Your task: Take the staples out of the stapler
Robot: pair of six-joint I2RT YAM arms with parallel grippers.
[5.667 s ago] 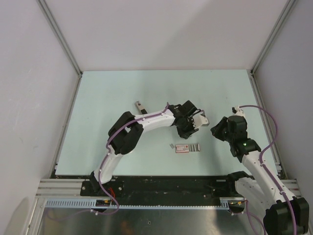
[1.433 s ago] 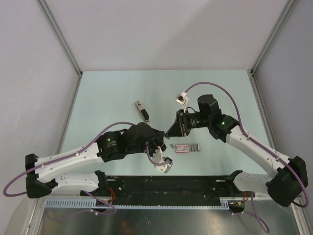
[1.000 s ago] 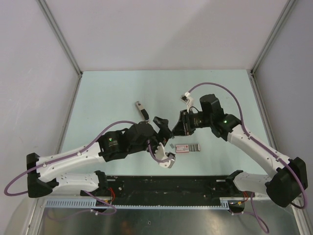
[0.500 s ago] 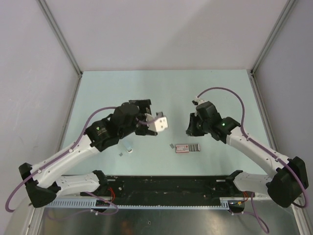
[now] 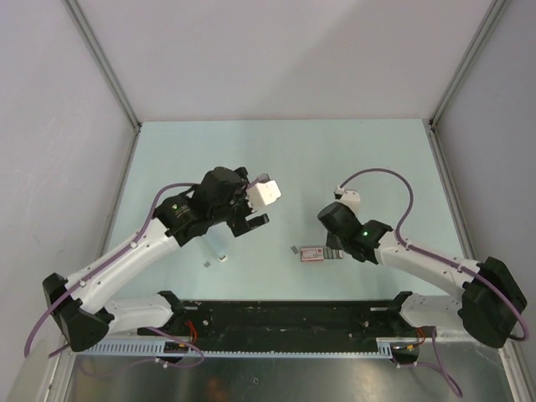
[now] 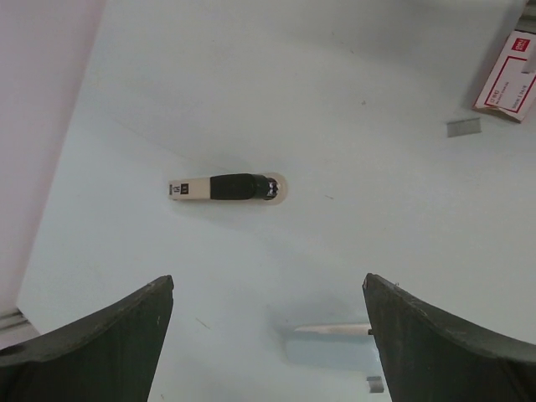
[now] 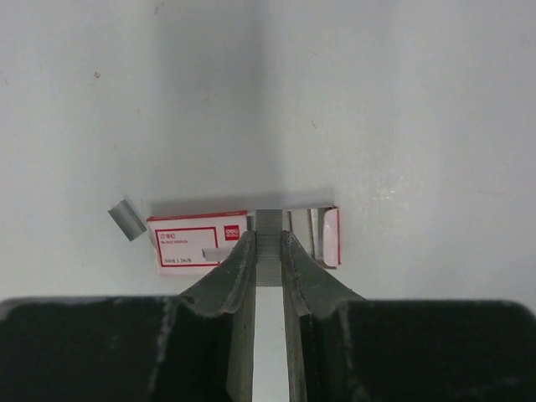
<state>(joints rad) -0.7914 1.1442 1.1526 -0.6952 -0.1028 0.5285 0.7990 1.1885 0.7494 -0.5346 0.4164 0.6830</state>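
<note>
- A short, ridged strip of silver-grey staples [image 7: 269,224] is pinched between the nearly shut fingers of the right gripper [image 7: 268,248], directly over the flat pink-and-white box [image 7: 197,243].
- A loose strip [image 7: 126,219] of the same grey metal lies just beside the closed end of the box.
- The right arm [image 5: 419,261] is stretched low toward the middle of the table, its wrist turned down over the box.
- The stapler [image 6: 226,187], white at one end and dark along its middle, is laid flat on the matte pale table [image 5: 335,159], well apart from the box.
- The left gripper [image 6: 266,289] is held above the stapler, spread fully and gripping nothing. The left arm [image 5: 134,251] is bent and raised.
</note>
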